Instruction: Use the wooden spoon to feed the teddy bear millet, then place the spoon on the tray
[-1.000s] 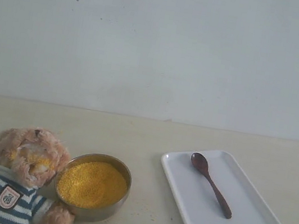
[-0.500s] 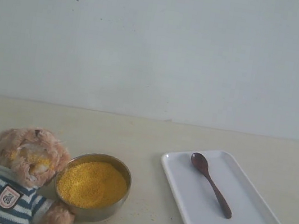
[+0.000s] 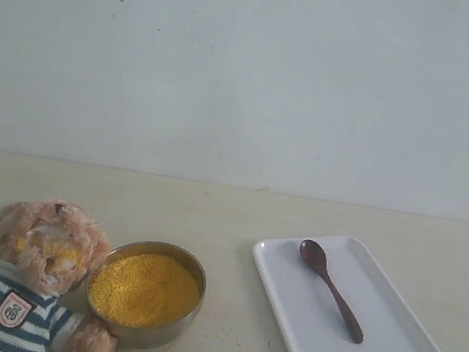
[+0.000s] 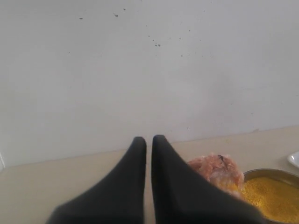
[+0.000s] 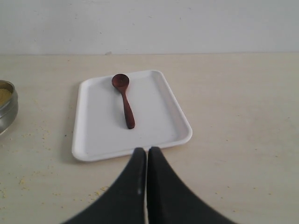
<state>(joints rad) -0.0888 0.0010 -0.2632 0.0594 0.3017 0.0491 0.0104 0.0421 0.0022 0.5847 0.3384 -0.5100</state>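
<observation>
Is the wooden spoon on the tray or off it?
On it: the wooden spoon lies flat inside the rim of the tray.

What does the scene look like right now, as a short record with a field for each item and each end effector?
tray: flat, apart from the steel bowl
wooden spoon: lying on the tray, not held
millet: fills the steel bowl
teddy bear: right beside the steel bowl, yellow grains on its face
left end effector: shut, holding nothing
right end effector: shut, holding nothing, short of the tray
</observation>
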